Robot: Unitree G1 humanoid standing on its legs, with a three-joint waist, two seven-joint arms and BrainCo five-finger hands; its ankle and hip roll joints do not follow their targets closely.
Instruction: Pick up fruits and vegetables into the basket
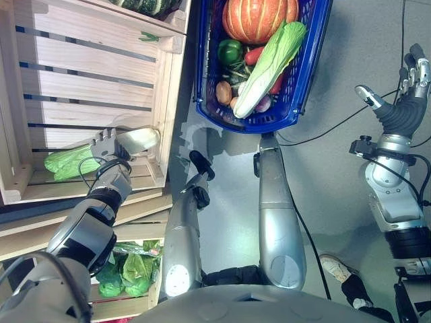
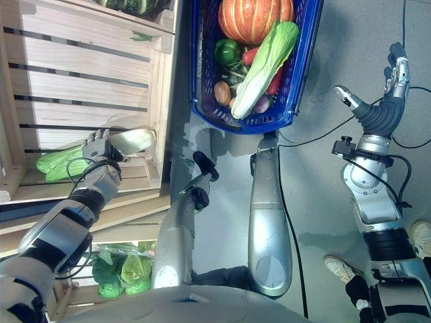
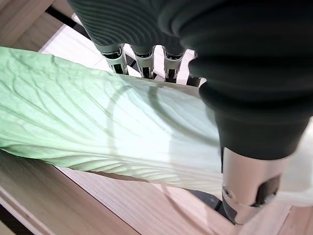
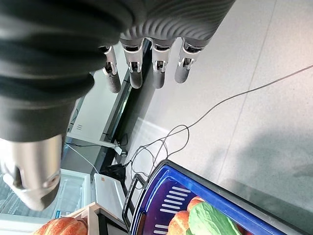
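A napa cabbage [image 1: 67, 163] lies in the lower corner of a pale wooden crate [image 1: 87, 81], green leaves to the left and white stem to the right. My left hand [image 1: 108, 149] sits across its middle. In the left wrist view the fingers [image 3: 142, 61] pass behind the cabbage [image 3: 98, 127] and the thumb [image 3: 249, 196] reaches over its near side. The blue basket [image 1: 306, 74] stands on the floor ahead, holding a pumpkin [image 1: 259, 19], another napa cabbage [image 1: 269, 64], a green pepper [image 1: 229, 50] and smaller vegetables. My right hand [image 1: 404, 111] hangs open over bare floor, right of the basket.
A lower crate holds bagged leafy greens [image 1: 131, 269]. A dark green striped vegetable [image 1: 145, 5] rests beyond the upper crate's top edge. A person's shoe [image 1: 333, 266] stands on the grey floor at the lower right.
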